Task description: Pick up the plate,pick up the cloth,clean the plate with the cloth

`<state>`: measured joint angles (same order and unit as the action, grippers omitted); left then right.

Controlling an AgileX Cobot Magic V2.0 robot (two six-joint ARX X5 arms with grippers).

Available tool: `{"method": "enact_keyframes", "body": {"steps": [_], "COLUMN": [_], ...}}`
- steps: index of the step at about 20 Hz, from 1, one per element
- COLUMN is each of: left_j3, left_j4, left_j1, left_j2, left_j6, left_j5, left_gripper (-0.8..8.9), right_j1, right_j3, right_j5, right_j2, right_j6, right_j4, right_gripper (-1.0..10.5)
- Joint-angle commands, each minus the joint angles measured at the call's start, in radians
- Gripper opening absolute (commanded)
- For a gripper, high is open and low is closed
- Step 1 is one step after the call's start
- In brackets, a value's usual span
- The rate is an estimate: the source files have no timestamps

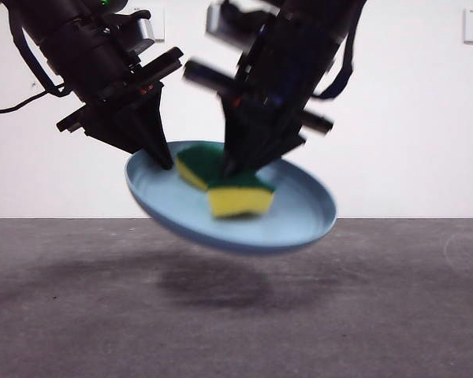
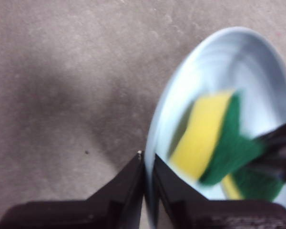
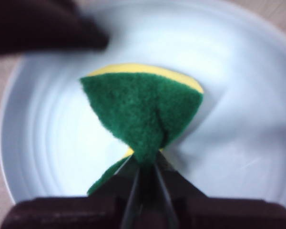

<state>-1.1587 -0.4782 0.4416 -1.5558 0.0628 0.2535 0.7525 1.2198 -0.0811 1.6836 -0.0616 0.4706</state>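
Grey matte table (image 1: 394, 315), white wall (image 1: 410, 118) behind, I see open room all around. Left gripper (image 2: 145, 167) pinches the tilted plate (image 1: 299, 213) rim, held in mid-air. Right gripper (image 3: 145, 164) clamps the cloth (image 1: 229, 189) pressed inside the plate.

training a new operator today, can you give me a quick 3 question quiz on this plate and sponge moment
1. True or false: the plate rests flat on the table.
2. Which gripper holds the sponge? A) left B) right C) neither
3. Fill in: the left gripper is clamped on the plate's ____.

Key
1. False. It is held tilted in the air, with its shadow on the table beneath.
2. B. The right gripper pinches the sponge at its middle, green side toward its camera, yellow side toward the plate.
3. Rim.
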Motion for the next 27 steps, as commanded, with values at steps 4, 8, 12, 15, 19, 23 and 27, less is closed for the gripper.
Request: {"method": "enact_keyframes", "body": {"steps": [4, 8, 12, 15, 19, 23, 27], "left_j3": [0.005, 0.005, 0.005, 0.005, 0.005, 0.005, 0.005], "left_j4": [0.027, 0.002, -0.01, -0.009, 0.014, 0.1, 0.142], "left_j1": [0.0, -0.003, -0.003, -0.003, -0.003, -0.006, -0.009], "left_j2": [-0.001, -0.001, 0.0, -0.001, 0.0, 0.0, -0.001], "left_j6": [0.016, 0.016, 0.016, 0.016, 0.019, 0.111, 0.142], "left_j5": [0.018, 0.077, 0.161, 0.201, 0.2, 0.191, 0.192], "left_gripper": [-0.09, -0.09, -0.09, -0.09, -0.08, -0.09, -0.08], "right_j1": [0.081, 0.031, -0.063, -0.098, -0.094, -0.034, 0.013], "right_j3": [-0.004, -0.004, -0.004, -0.004, -0.004, -0.004, -0.004], "right_j5": [0.042, 0.33, 0.393, 0.315, -0.008, -0.16, -0.137], "right_j2": [0.041, 0.04, 0.039, 0.039, 0.039, 0.04, 0.04], "right_j6": [0.029, 0.073, 0.074, 0.032, -0.086, -0.148, -0.076], "right_j4": [0.15, 0.24, 0.105, -0.027, -0.163, -0.13, 0.071], "right_gripper": [-0.2, -0.2, -0.2, -0.2, -0.2, -0.2, -0.2]}}
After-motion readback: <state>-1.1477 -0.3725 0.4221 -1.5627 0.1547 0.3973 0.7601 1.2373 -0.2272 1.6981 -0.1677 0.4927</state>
